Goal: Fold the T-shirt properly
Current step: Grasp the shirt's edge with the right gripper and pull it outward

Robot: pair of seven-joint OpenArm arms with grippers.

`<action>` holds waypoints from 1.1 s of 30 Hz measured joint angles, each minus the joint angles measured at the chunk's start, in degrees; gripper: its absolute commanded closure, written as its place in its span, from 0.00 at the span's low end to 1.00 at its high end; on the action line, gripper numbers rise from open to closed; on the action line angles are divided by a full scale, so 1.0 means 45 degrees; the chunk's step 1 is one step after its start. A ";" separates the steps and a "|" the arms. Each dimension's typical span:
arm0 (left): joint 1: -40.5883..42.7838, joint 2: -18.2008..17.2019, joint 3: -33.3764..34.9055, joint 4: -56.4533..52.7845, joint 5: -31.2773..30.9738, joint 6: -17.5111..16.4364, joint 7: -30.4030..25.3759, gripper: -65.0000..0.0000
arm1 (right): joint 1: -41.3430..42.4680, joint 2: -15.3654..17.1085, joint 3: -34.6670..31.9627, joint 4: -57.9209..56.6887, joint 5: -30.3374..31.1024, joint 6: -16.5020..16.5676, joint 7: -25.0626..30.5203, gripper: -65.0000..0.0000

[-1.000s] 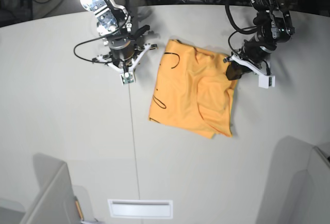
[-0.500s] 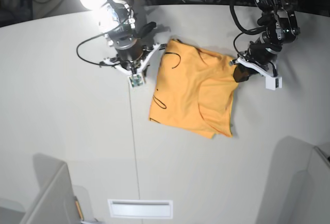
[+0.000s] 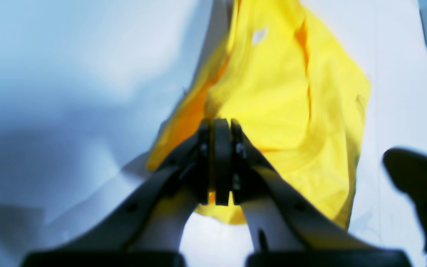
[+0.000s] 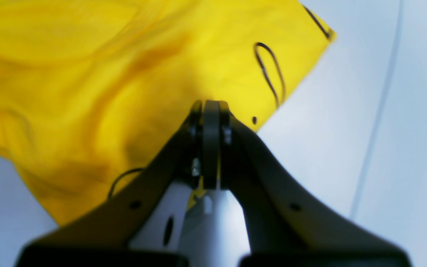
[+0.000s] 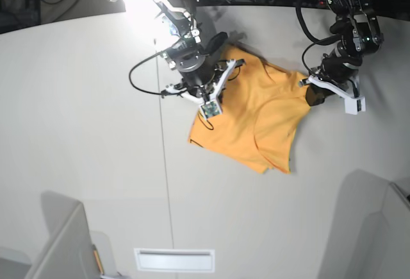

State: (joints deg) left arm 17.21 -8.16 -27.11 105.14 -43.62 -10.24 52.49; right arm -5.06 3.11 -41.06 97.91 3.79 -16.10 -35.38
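The light-orange T-shirt point(image 5: 256, 122) lies crumpled on the white table, with a thin black scribble print point(image 4: 269, 74) near its left edge. My left gripper point(image 5: 309, 94) is at the shirt's upper right corner, shut on the cloth; in the left wrist view its jaws point(image 3: 221, 124) are closed with the shirt point(image 3: 272, 92) stretching away behind them. My right gripper point(image 5: 206, 93) is over the shirt's upper left part. Its jaws point(image 4: 209, 107) are closed above the cloth point(image 4: 106, 74); no fold shows between them.
Grey bins stand at the front left point(image 5: 64, 247) and front right point(image 5: 378, 228). A white slot point(image 5: 174, 260) sits at the front edge. A seam line point(image 5: 163, 163) runs down the table. A black cable loop point(image 5: 144, 74) hangs by the right arm.
My right gripper has swung right, from the bare table onto the shirt's upper left part. My left gripper has moved right, pulling the shirt's corner with it; the shirt has shifted right.
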 measured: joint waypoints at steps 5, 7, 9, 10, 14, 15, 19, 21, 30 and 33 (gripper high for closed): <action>-0.0029 -0.0063 -0.0053 -0.0010 0.0049 0.0005 0.0005 1.00 | 0.0204 -0.0733 -0.0126 -0.1753 0.0083 0.0835 -0.0024 1.00; -0.0039 -0.0063 -0.0049 -0.0053 0.0049 0.0005 0.0005 1.00 | 0.0325 -0.0835 -0.0117 -0.2331 0.0034 0.0835 0.0044 1.00; -0.0039 -0.0053 -0.0049 -0.0058 0.0437 -0.0005 0.0010 1.00 | 0.0423 -0.0957 -0.0117 -0.2769 -0.0029 0.0835 0.0287 1.00; -0.0049 -0.0058 -0.0044 -0.0058 0.0758 0.0005 0.0015 1.00 | 0.0495 -0.1015 -0.0117 -0.2953 -0.0078 0.0835 0.0398 1.00; -0.0058 -0.0053 -0.0053 -0.0068 0.1647 0.0039 0.0019 1.00 | 0.0622 -0.1039 -0.0117 -0.3181 -0.0034 0.0835 0.0554 1.00; -0.0073 -0.0049 -0.0053 -0.0068 0.1734 0.0034 0.0019 1.00 | 0.0622 -0.1010 -0.0117 -0.3181 -0.0039 0.0840 0.0554 1.00; -0.0126 -0.0034 -0.0053 -0.0068 0.1792 0.0039 0.0015 1.00 | 0.0612 -0.1010 0.0253 -0.3181 0.0107 0.1044 0.0554 1.00; -0.0321 0.0034 -0.0384 -0.0097 0.1768 -0.0053 0.0194 1.00 | 0.0617 -0.1010 0.0364 -0.3181 0.0107 0.1044 0.0549 1.00; -0.0981 -0.0034 -0.1039 -0.1035 0.1865 -0.0010 0.0097 1.00 | 0.0656 -0.1010 0.0389 -0.3259 0.0097 0.1039 0.0602 1.00; -0.1025 -0.0068 -0.1044 -0.1413 0.1885 -0.0005 0.0063 1.00 | 0.0656 -0.1010 0.0389 -0.3259 0.0092 0.1039 0.0597 1.00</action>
State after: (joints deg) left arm 12.60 -8.47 -31.81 98.78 -35.14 -10.26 52.77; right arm -2.11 -1.43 -39.31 83.24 4.21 -11.42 -32.69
